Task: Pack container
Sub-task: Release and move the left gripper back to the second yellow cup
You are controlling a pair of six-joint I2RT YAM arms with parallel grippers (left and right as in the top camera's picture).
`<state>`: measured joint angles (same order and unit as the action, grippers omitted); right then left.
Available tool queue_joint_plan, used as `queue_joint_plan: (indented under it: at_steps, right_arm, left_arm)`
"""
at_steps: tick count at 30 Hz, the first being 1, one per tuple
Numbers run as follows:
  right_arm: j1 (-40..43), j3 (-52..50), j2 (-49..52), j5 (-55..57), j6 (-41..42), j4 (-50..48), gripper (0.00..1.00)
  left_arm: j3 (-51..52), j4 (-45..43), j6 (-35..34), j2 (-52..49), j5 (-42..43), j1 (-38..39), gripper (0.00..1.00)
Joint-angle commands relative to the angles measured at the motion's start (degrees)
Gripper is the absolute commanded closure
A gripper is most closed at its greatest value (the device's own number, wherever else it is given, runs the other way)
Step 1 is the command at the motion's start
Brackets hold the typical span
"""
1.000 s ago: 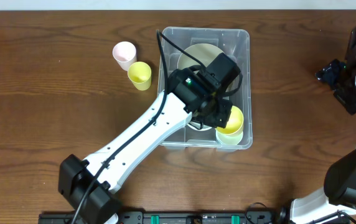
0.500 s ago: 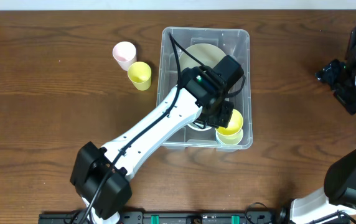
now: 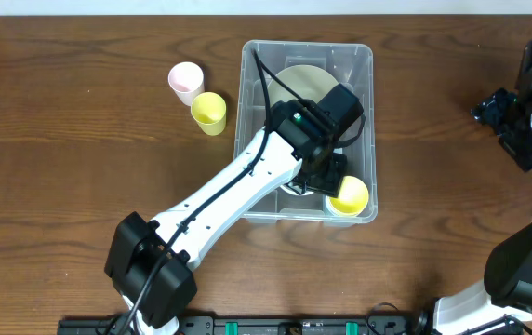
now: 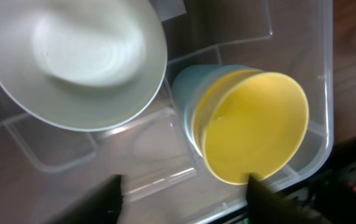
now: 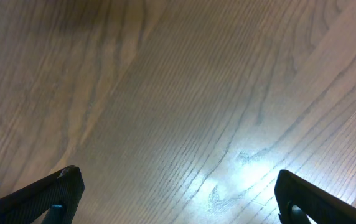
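Yellow cup inside teal cup, in container.

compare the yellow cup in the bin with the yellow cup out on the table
The packed yellow cup sits nested in a pale blue cup inside the container. The loose yellow cup is nested in nothing and stands on the table beside a pink cup. The packed one is right under the left arm. The loose one is clear of both arms. Both look the same yellow and similar in shape.
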<state>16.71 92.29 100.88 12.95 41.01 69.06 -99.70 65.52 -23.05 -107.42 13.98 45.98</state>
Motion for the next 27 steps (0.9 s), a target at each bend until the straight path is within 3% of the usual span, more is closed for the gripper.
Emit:
queue_joint_plan:
  at_steps: [1,9,15,21,27]
  right_arm:
    - [0.17,-0.07,-0.26,1.18,0.72,-0.09,0.01]
    - [0.15,-0.07,-0.26,1.18,0.72,-0.09,0.01]
    - [0.15,-0.07,-0.26,1.18,0.72,-0.09,0.01]
    - [0.15,-0.07,-0.26,1.18,0.72,-0.09,0.01]
    - [0.15,-0.07,-0.26,1.18,0.72,-0.09,0.01]
  left_arm:
    - [0.26,-0.26,0.31,-0.07,-0.55,0.07,0.01]
    - [-4.02,-1.79,1.31,0.79,-1.64,-5.27,0.02]
    - [-7.41,-2.51,-4.96,2.12,-10.45,-19.61,0.02]
    - [-7.37,-5.66,-4.96,-0.55,-10.38,-33.09,0.02]
    - [-7.37,-7.65,-5.6,-6.78,-9.09,-40.26,0.02]
